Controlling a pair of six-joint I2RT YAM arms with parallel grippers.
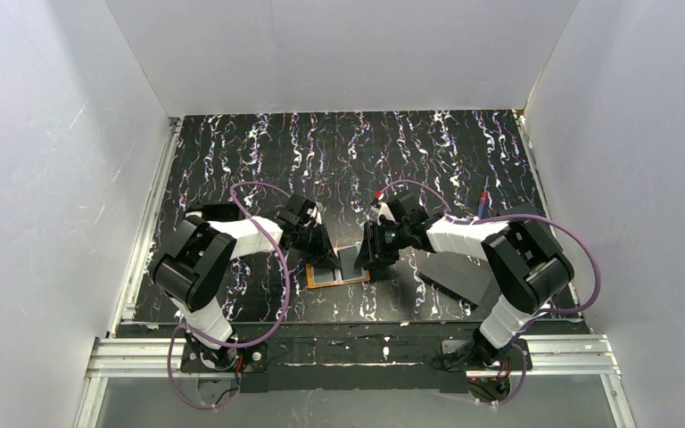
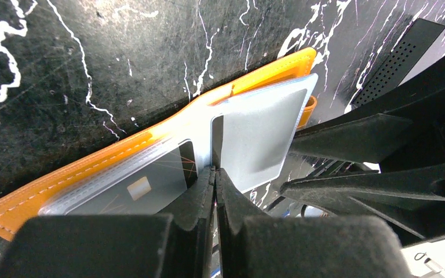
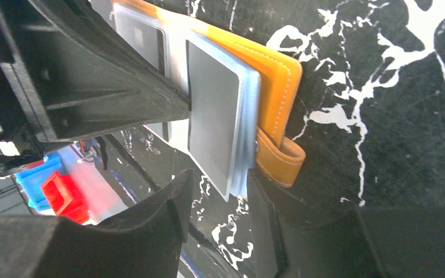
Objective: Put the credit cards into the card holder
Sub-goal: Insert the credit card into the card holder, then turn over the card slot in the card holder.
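Two grippers stood at one small orange folding card holder (image 1: 337, 276), which lay open and flat on the black, white-veined table (image 1: 232, 160), close to the near edge and about midway between the arm bases. Its pale grey-blue clear sleeves (image 2: 255, 127) faced up. A dark card with a gold chip (image 2: 145, 186) sat inside the sleeve on the left-arm side. In the right wrist view a plain grey card (image 3: 211, 110) filled the top sleeve of the other stack, and the orange snap tab (image 3: 279, 163) curled out beside that stack.

Left arm: it reached forward and inward, wrist angled down. The left gripper (image 2: 214, 174) was clenched, fingertips pressed together against the sleeve edge at the holder's middle fold. Whether a sleeve was pinched between them could not be told.

Right arm: it reached inward from the opposite side in a mirrored pose. The right gripper (image 3: 220, 184) was released, its fingers (image 3: 171, 217) parted on either side of the corner of the sleeve stack, with a gap showing on only one side.
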